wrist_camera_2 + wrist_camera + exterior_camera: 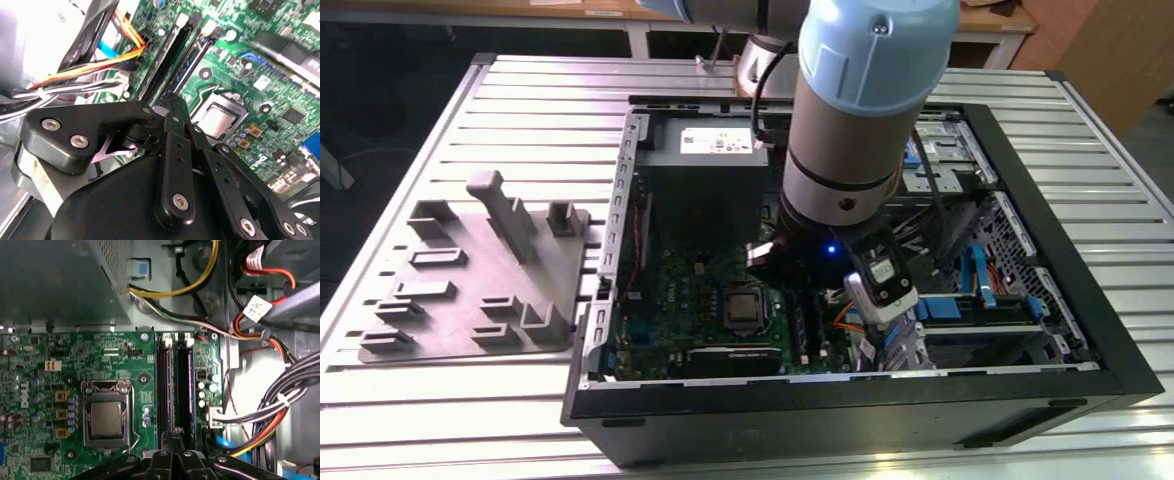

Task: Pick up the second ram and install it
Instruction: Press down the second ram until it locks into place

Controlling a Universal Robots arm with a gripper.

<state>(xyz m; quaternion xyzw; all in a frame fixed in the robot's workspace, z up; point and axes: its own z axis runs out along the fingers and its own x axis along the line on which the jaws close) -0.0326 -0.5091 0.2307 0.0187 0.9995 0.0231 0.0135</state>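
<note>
bg: slatted metal worktable (1067,130) | wooden furniture (1087,35) behind | dark floor (380,90) at ext. view's left

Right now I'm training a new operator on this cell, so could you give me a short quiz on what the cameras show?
1. True or false: the gripper hangs over the grey tray outside the computer case.
2. In the first wrist view, which is the gripper nearest to? A) the memory slots B) the processor socket C) the yellow cable
3. Short answer: in the exterior view, on which side of the computer case does the grey tray lie?

Key:
1. False. It is inside the case, over the green board.
2. A.
3. The exterior view's left.
</note>
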